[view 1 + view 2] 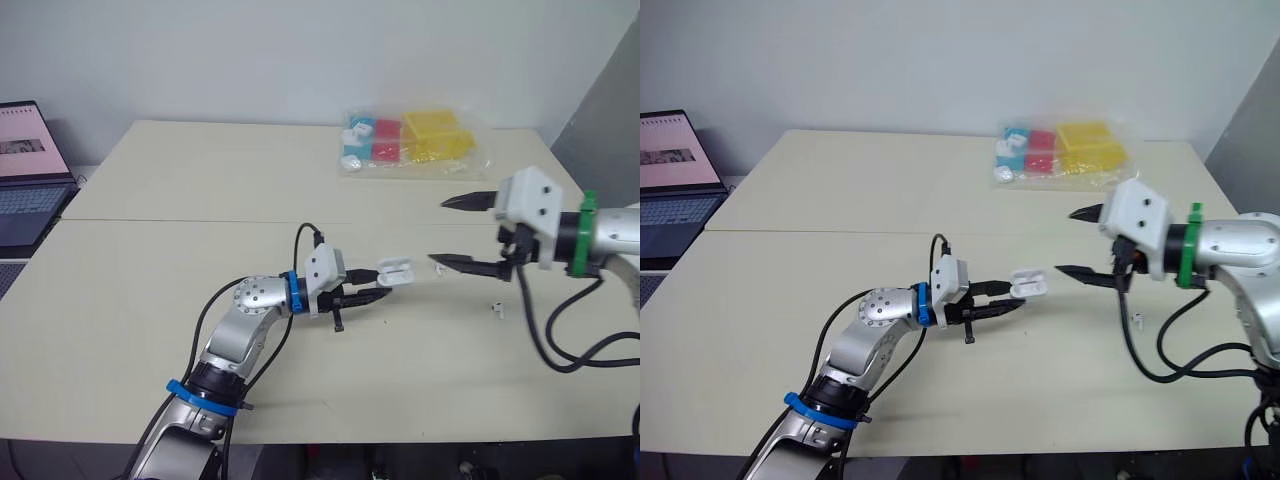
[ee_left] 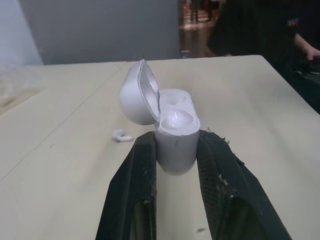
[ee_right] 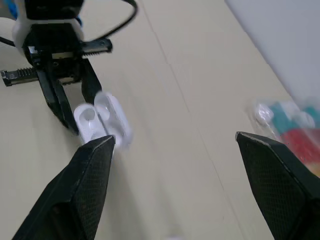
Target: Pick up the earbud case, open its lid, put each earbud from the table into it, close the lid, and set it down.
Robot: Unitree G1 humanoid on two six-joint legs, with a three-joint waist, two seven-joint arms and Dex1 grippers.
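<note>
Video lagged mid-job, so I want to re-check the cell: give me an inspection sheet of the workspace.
Surface: beige table, with a seam across it.
Job's things: case, lid open, held in the left claw; one earbud on the table by the right arm; the case holds no earbud.
Clutter: bag of coloured boxes at the far edge.
Claws: left claw shut on the case; right claw open, empty, apart from the case.
Cables: left cable looped over the wrist; right cable hanging under the arm.
Surroundings: laptop off the table on the left; person beyond the table.
</note>
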